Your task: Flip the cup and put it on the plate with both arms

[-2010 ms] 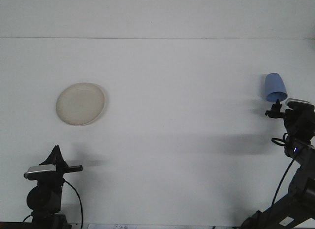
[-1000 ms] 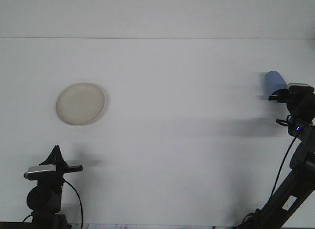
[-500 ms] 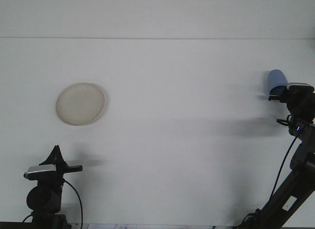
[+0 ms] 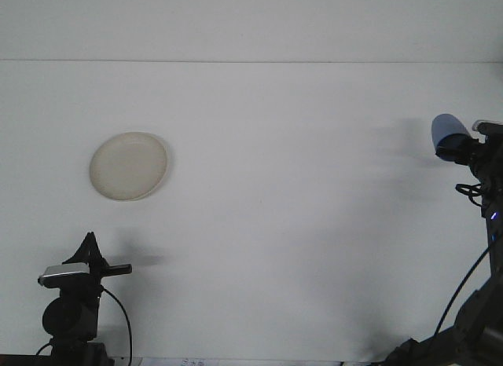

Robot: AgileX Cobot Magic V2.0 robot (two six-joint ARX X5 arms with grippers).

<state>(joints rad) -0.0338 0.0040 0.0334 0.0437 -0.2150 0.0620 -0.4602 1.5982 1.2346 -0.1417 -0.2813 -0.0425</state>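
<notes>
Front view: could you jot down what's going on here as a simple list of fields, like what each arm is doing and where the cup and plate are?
cup: blue cup, lifted off the table at the far right, tilted
right gripper: right gripper shut on the cup's lower end
left gripper: left gripper low at the near left, holding nothing; fingers too unclear to judge
plate: cream plate flat on the table's left side, nothing on it
table: white table
cup versus plate: far apart, on opposite sides
task stage: cup picked up, not yet on the plate
</notes>
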